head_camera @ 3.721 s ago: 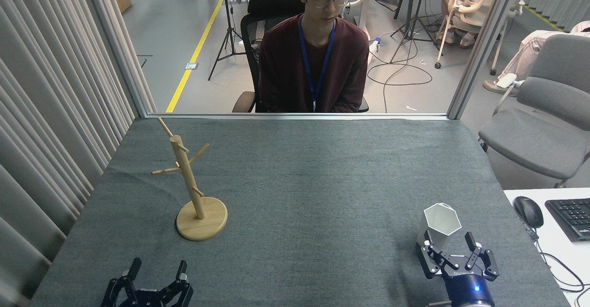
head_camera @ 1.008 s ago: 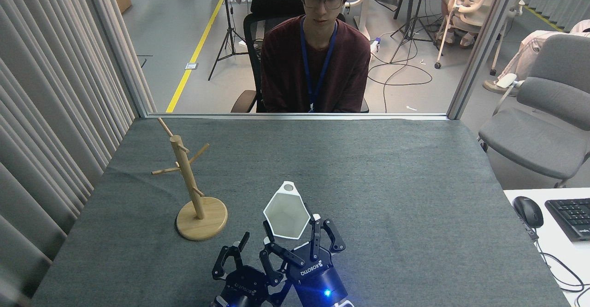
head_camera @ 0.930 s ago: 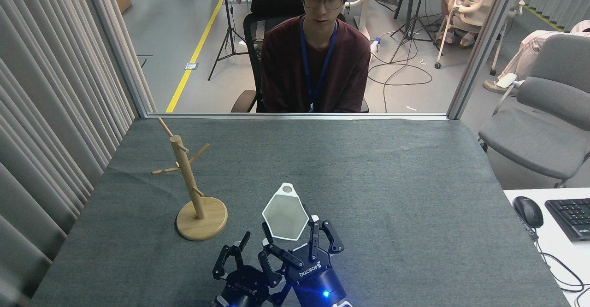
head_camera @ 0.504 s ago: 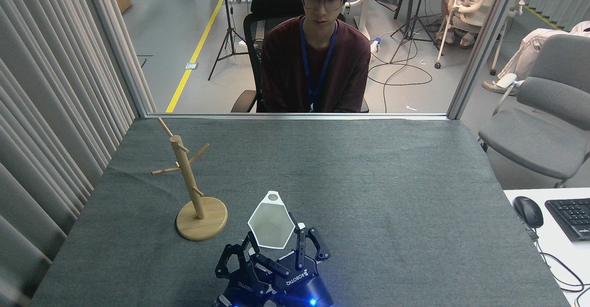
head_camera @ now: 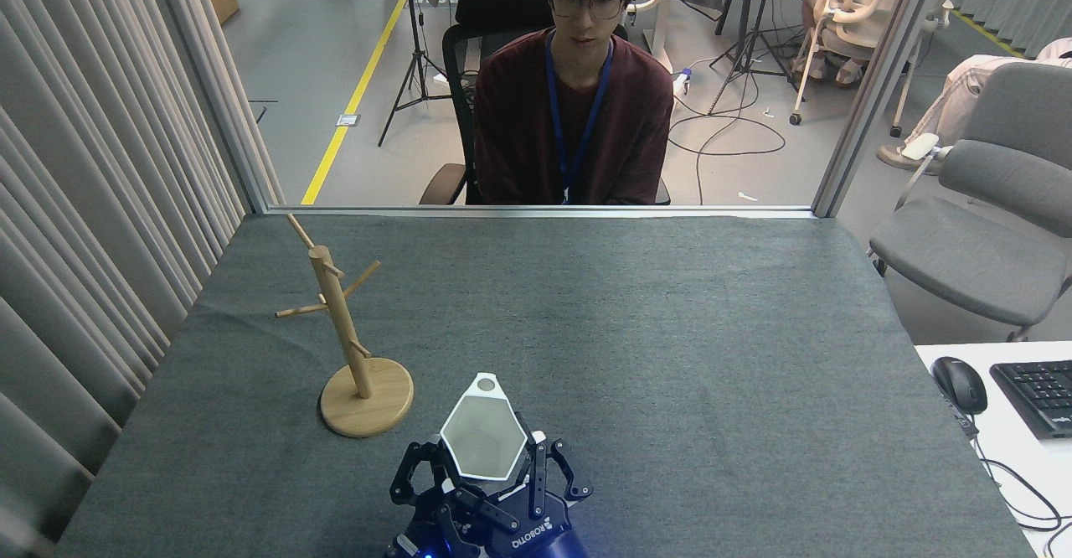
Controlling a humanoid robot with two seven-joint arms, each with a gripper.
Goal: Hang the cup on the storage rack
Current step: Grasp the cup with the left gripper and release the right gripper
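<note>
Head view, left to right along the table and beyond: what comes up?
Rack → cup, between the grippers → mouse → keyboard.

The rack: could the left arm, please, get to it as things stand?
Probably yes. Bare table lies between the left gripper and the rack, with nothing in the way. That gripper sits beside the cup, which the right gripper holds.
</note>
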